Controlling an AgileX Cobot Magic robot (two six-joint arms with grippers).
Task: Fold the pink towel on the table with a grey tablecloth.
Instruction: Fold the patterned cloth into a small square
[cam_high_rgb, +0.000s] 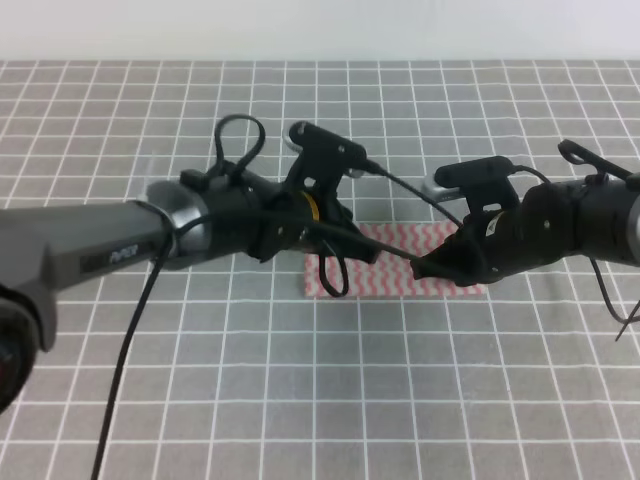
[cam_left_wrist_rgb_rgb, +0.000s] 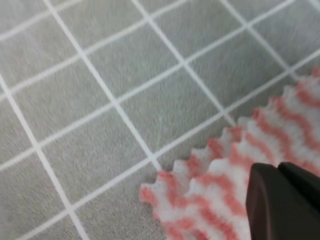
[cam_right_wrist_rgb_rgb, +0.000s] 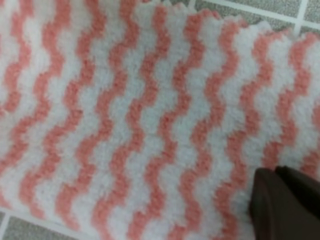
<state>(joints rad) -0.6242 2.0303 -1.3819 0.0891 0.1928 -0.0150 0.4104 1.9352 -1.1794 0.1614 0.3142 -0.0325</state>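
Softly lying on grey white-gridded tablecloth (cam_high_rgb: 200, 380): fluffy pink-and-white zigzag towel (cam_high_rgb: 400, 262) with pinked edges. Hovering over it, black left gripper (cam_high_rgb: 335, 235) and right gripper (cam_high_rgb: 450, 268). Claw states: cannot tell.

a plain pale wall (cam_high_rgb: 320, 28) runs as a strip past the far edge of the table, flat off-white, unmarked. no other loose objects show anywhere in the high view or either wrist view.
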